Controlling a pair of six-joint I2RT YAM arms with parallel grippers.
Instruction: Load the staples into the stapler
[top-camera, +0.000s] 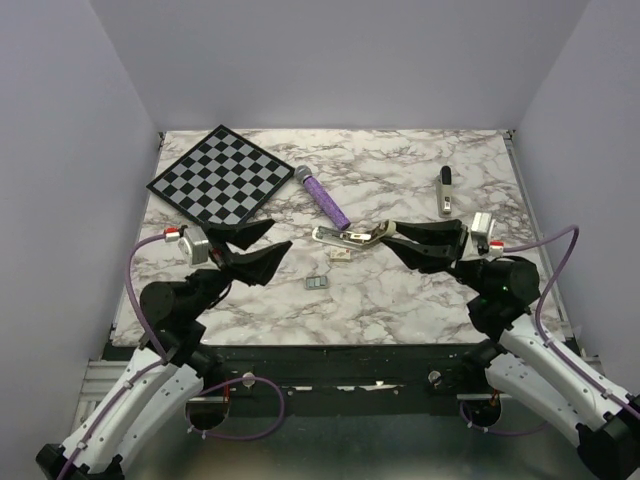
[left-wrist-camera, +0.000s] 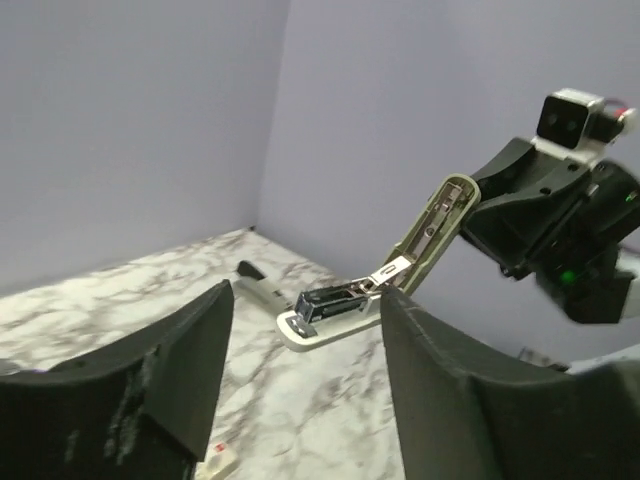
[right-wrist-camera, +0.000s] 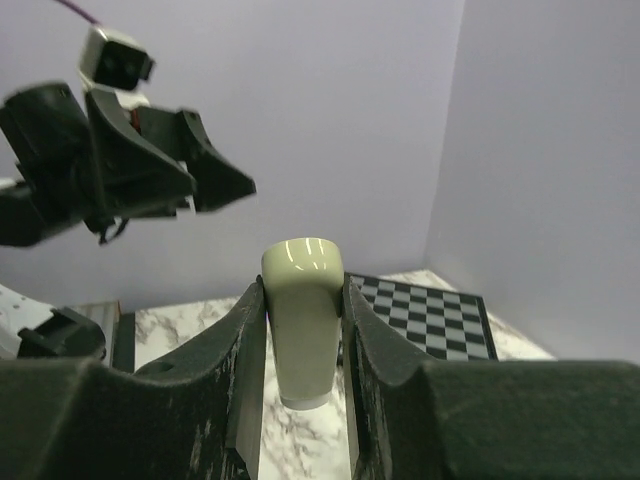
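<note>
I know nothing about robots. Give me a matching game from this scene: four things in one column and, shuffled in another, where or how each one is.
Things:
1. open stapler
2. staples
3. microphone
4. left gripper

Place or state:
A. purple, lying beside the checkerboard
B. open, holding nothing
C. lid clamped by the right gripper
D. lying loose on the table, on the near side of the open stapler

Pairs: 1-C, 2-D, 3-A, 4-B
</note>
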